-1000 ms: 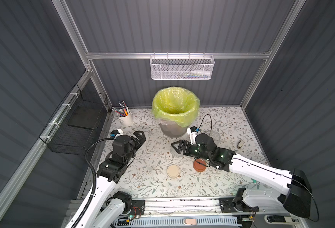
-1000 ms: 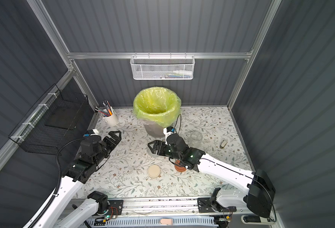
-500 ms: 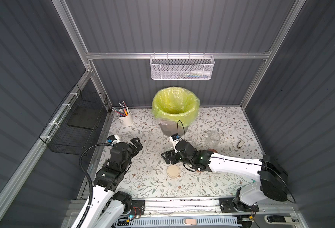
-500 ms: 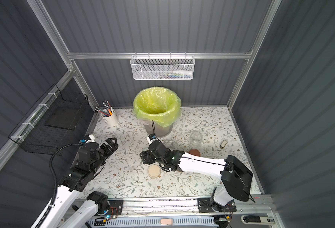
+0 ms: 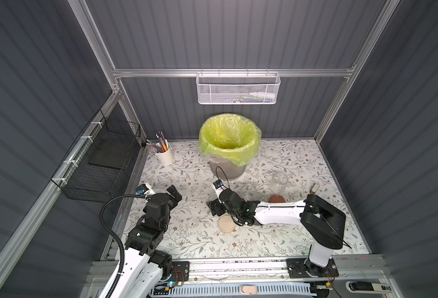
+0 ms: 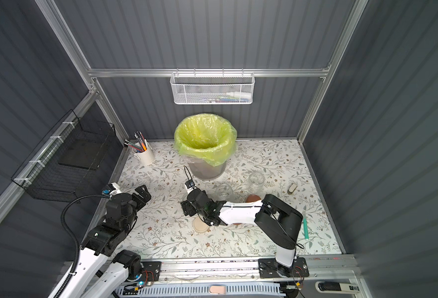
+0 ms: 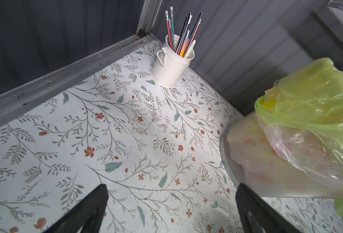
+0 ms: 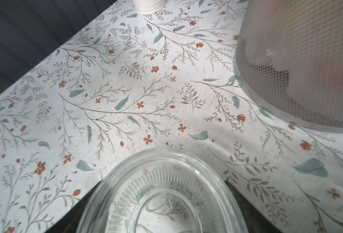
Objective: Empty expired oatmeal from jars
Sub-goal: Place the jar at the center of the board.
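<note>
My right gripper (image 5: 215, 206) is low over the mat, left of centre, shut on a clear glass jar (image 8: 162, 195). That jar looks empty, and a dark finger (image 8: 240, 198) shows on each side of it. No oatmeal shows anywhere. Two more lidless jars (image 5: 248, 191) (image 5: 279, 182) stand upright behind my right forearm. A terracotta-brown lid (image 5: 276, 199) lies by them, and a cream lid (image 5: 226, 225) lies just in front of my right wrist. My left gripper (image 5: 174, 197) hangs open over bare mat at the left, its fingers (image 7: 102, 193) holding nothing.
A grey mesh bin (image 5: 228, 167) with a yellow-green bag stands at the back centre. A white pen cup (image 5: 164, 154) is in the back left corner. A black wire basket (image 5: 104, 160) hangs on the left wall, a white one (image 5: 238, 89) on the back wall. A green pen (image 6: 305, 228) lies front right.
My right arm has swung left and toward the front, lowering the jar near the cream lid. My left arm has drawn back a little toward the front left, still open.
</note>
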`<state>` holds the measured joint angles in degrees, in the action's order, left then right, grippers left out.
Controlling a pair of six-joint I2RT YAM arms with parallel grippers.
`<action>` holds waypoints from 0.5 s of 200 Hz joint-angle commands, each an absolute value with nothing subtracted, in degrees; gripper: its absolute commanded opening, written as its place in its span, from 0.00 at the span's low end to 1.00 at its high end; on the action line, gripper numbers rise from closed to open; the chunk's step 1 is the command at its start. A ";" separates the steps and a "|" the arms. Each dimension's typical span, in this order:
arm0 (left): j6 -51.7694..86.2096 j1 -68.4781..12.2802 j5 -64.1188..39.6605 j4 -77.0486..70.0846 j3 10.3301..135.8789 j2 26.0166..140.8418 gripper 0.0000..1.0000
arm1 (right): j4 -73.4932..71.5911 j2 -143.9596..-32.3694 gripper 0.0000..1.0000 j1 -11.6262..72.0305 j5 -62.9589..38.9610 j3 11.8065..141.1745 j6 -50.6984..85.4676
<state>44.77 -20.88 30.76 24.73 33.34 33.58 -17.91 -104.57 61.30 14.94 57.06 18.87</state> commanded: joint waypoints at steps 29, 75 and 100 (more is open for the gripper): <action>39.44 -20.52 36.52 21.20 33.59 36.88 1.00 | -27.31 -109.25 0.54 61.70 18.98 60.34 15.47; 34.15 -20.57 38.32 14.81 31.39 35.77 1.00 | -33.63 -112.68 0.55 62.31 21.36 58.92 15.62; 33.40 -20.54 38.14 14.97 31.45 36.88 1.00 | -35.99 -113.94 0.55 62.91 22.16 58.18 16.50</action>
<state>36.49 -20.88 36.62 17.02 32.21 36.29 -29.87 -113.27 62.13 19.64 58.28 16.12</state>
